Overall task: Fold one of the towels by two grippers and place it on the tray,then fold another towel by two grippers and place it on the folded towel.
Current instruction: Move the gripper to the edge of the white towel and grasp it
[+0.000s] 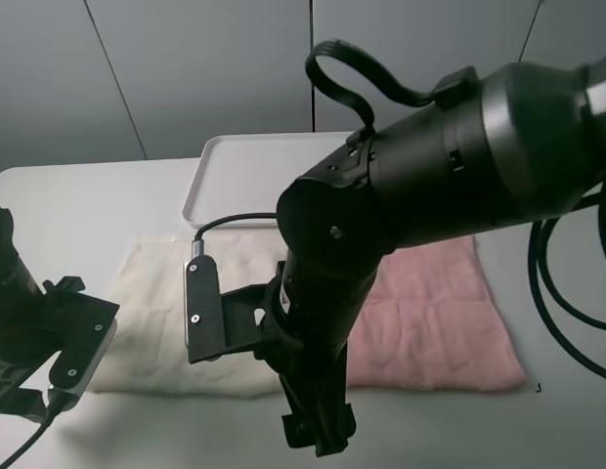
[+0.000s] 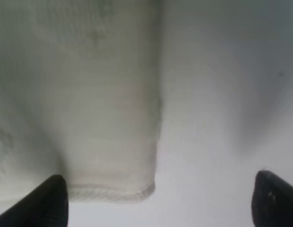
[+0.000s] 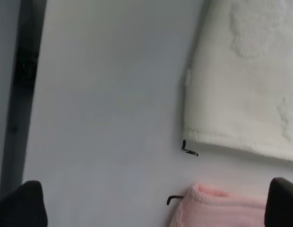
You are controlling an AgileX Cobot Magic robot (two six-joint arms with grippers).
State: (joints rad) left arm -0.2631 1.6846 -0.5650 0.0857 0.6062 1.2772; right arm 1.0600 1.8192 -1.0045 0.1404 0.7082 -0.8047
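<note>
White table [image 3: 104, 94], wide room beside cream towel [image 3: 245, 85] edge, pink towel [image 3: 217, 208] near

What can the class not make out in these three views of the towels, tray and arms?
1. Exterior high view: the right arm hides where the cream towel meets the pink towel, and part of the tray.
2. Left wrist view: blur smears the cream towel's pattern.
3. Right wrist view: the frame edge cuts off all but a corner of the pink towel.
</note>
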